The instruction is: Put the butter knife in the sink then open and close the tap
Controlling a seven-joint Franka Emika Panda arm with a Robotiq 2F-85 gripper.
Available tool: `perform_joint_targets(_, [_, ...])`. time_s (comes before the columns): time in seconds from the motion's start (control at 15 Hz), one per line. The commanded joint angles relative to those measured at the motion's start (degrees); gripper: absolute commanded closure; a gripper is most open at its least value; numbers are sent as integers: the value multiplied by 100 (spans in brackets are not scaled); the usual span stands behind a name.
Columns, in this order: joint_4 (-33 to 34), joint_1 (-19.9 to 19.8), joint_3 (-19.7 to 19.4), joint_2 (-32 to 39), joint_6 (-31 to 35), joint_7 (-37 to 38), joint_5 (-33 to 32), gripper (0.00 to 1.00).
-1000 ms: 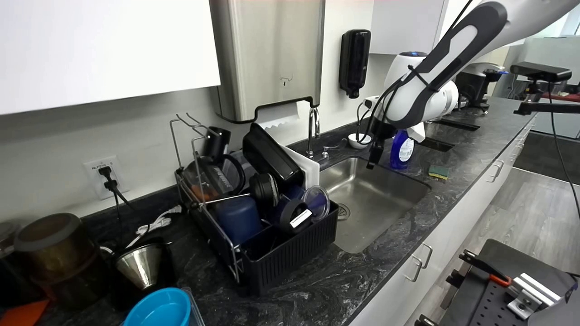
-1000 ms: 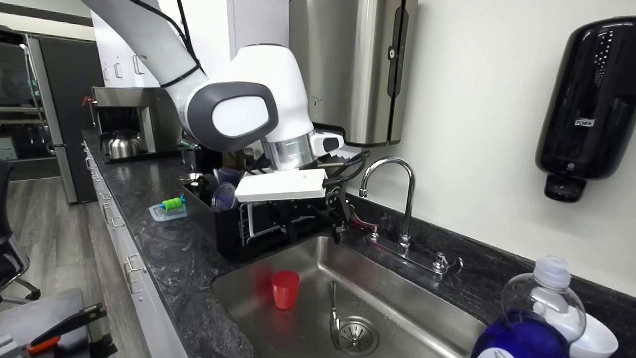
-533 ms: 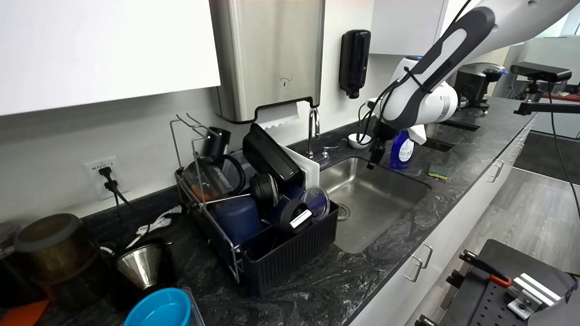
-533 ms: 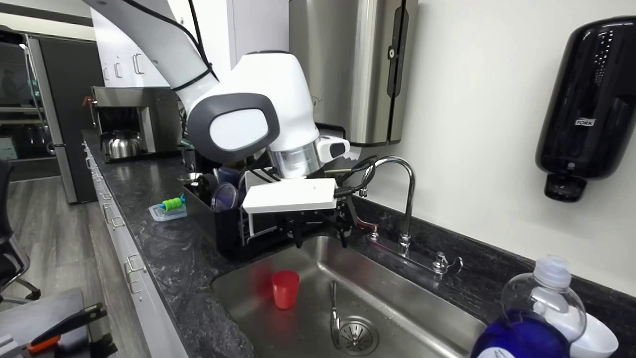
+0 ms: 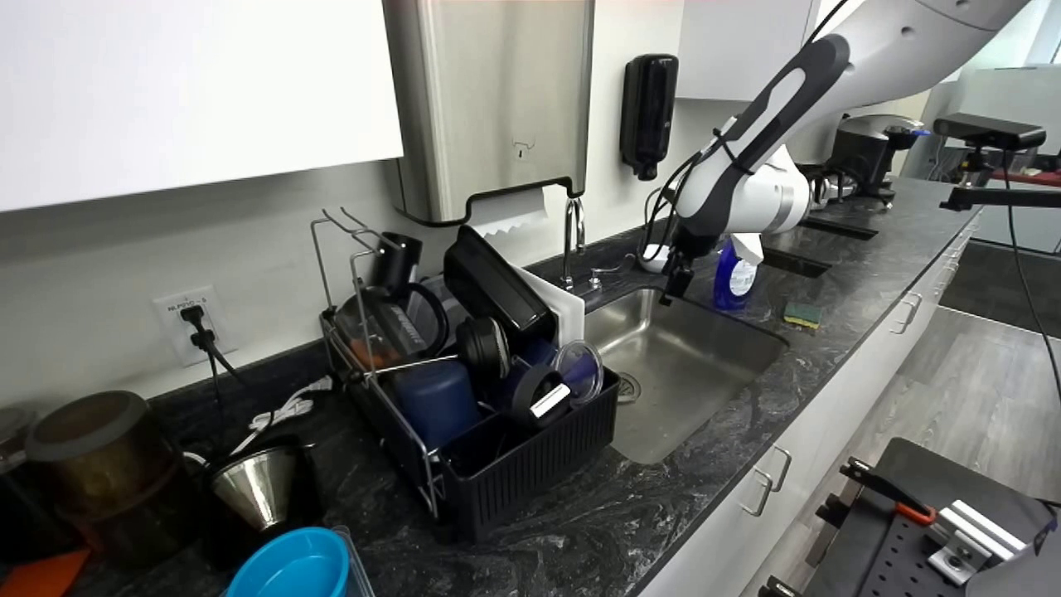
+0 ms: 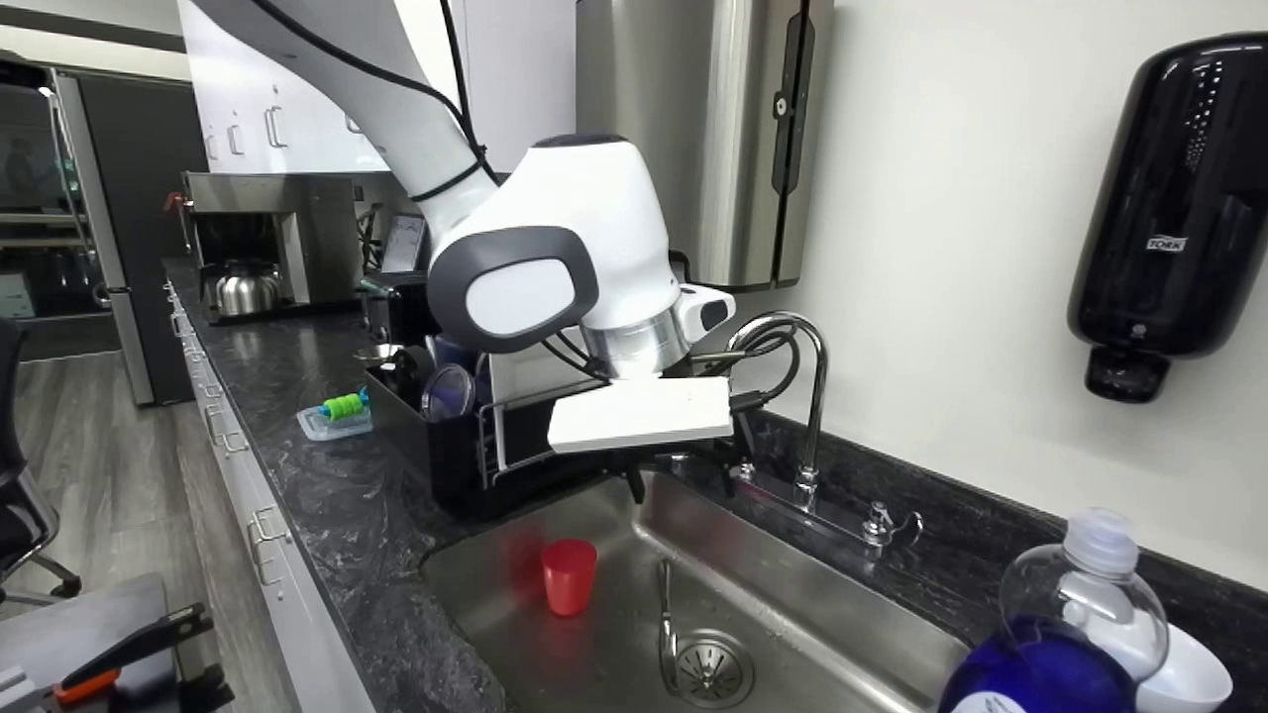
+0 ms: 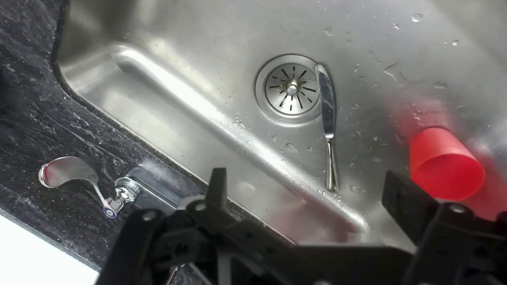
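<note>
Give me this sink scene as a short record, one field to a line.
Tool: open, holding nothing, above the sink
Butter knife: lying in the sink, blade overlapping the rim of the drain strainer
Red cup: standing upright in the sink, apart from the knife
Tap: chrome gooseneck; no water seen running
Blue-marked lever handle: tool not on it
Beside the sink: black dish rack, bottle of blue liquid, white bowl, green-and-yellow sponge
Task status: knife in the sink; whether the tap has been worked, cannot tell
</note>
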Motion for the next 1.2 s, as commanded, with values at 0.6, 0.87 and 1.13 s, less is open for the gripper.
perform_joint_targets(0.6, [1302, -588, 393, 1102, 323, -769, 101, 0])
perform_joint_targets(0.87, [1570, -942, 663, 1285, 341, -1096, 106, 0])
perform_joint_targets(1.13, [1833, -1318, 940, 1481, 340, -1426, 90, 0])
